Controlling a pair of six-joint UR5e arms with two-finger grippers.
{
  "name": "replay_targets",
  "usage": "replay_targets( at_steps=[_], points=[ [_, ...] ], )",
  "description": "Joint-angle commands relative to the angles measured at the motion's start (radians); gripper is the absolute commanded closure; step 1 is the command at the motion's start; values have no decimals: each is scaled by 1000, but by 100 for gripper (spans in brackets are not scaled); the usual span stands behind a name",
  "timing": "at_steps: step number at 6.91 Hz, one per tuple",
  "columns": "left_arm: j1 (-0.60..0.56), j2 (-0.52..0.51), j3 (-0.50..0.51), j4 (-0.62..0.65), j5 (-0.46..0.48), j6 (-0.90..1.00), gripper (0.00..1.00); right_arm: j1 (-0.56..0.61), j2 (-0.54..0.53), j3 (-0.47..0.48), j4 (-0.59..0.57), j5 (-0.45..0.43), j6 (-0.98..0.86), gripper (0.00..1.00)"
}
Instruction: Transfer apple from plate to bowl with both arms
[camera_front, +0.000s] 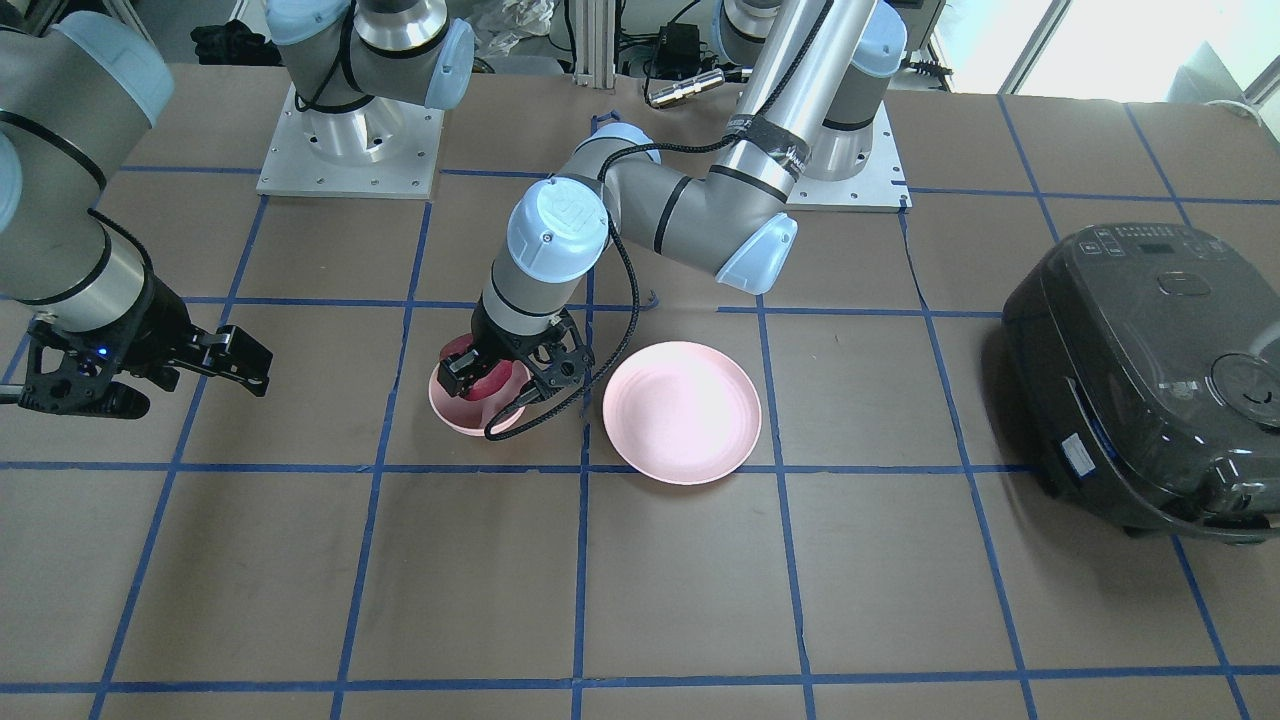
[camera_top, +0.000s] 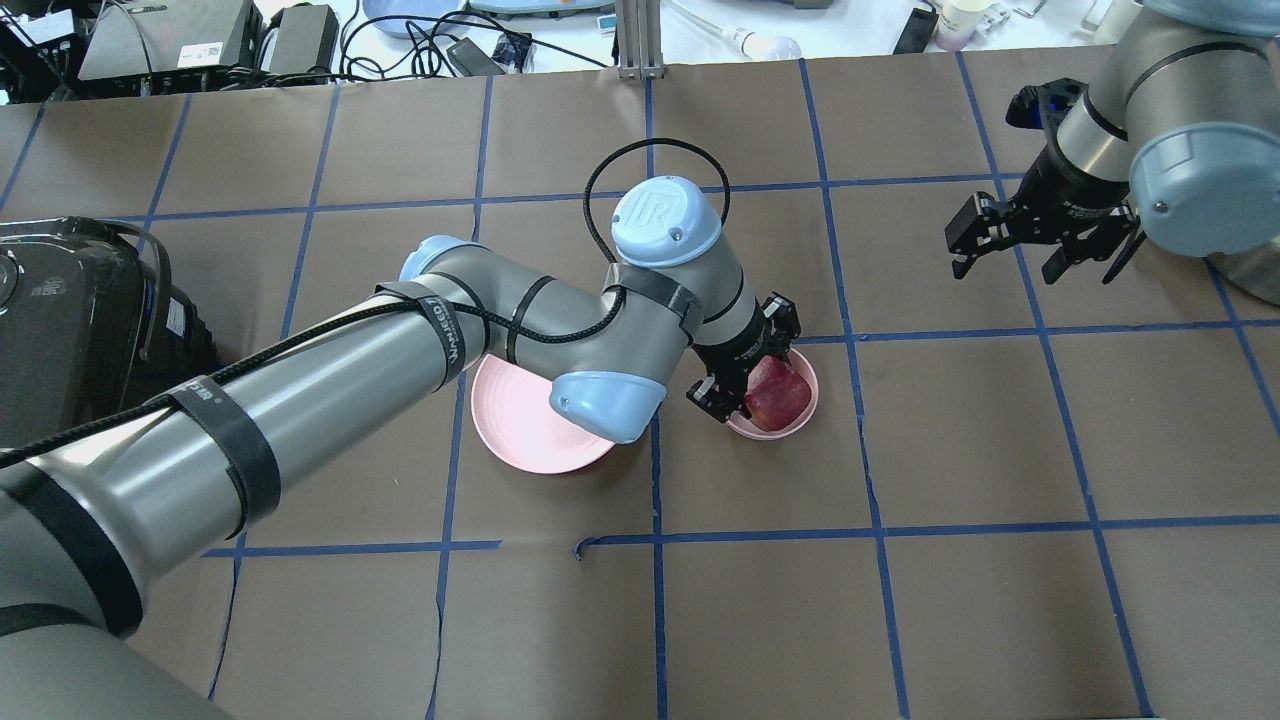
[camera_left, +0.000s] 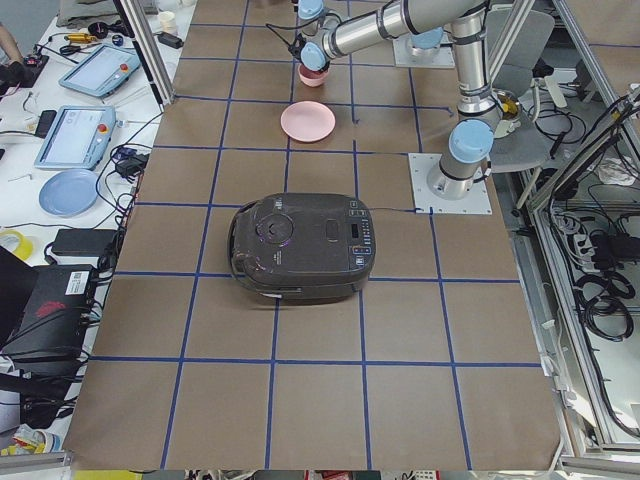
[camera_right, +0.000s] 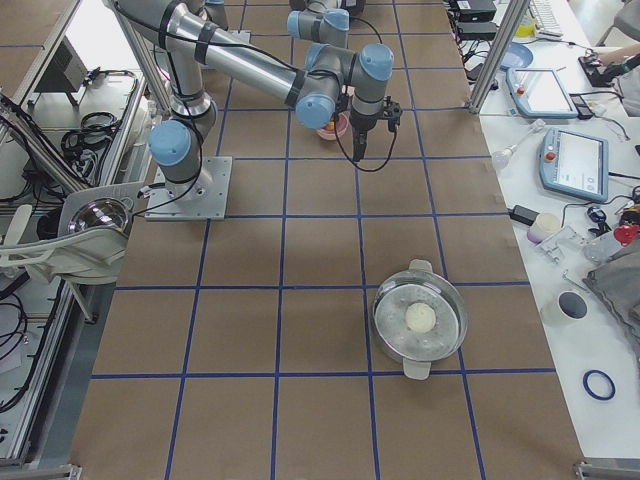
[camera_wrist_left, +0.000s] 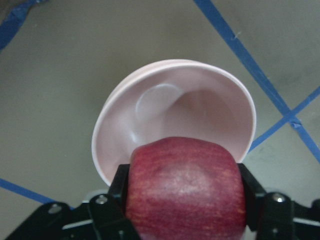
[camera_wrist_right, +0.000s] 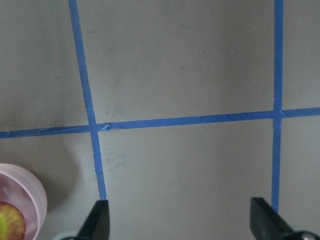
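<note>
My left gripper (camera_front: 492, 376) is shut on the dark red apple (camera_top: 779, 393) and holds it over the small pink bowl (camera_top: 802, 419). In the left wrist view the apple (camera_wrist_left: 187, 187) sits between the black fingers (camera_wrist_left: 120, 186), above the bowl's (camera_wrist_left: 170, 100) near rim. I cannot tell whether the apple touches the bowl. The wide pink plate (camera_front: 682, 410) lies bare beside the bowl, partly under the left arm in the overhead view (camera_top: 520, 420). My right gripper (camera_top: 1040, 262) is open and empty, off to the side; its view shows the bowl (camera_wrist_right: 27, 197) and the apple's yellow patch (camera_wrist_right: 10, 225).
A dark rice cooker (camera_front: 1150, 370) stands at the table's end on my left. A steel pot (camera_right: 420, 318) with a white-knobbed lid on it stands toward my right end. Blue tape lines grid the brown table.
</note>
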Motion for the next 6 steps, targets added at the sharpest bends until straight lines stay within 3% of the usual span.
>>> replay_targets(
  at_steps=[1, 2, 4, 5, 6],
  points=[
    [0, -12, 5, 4, 9, 4, 22, 1, -42, 0, 2, 0, 9, 0],
    [0, -5, 7, 4, 8, 5, 0, 1, -73, 1, -1, 15, 10, 0],
    [8, 29, 46, -2, 6, 29, 0, 1, -97, 1, 6, -30, 11, 0],
    [9, 62, 115, -32, 7, 33, 0, 10, -134, 0, 8, -134, 10, 0],
    [3, 116, 169, -142, 6, 39, 0, 13, -178, 0, 20, -138, 11, 0]
  ],
)
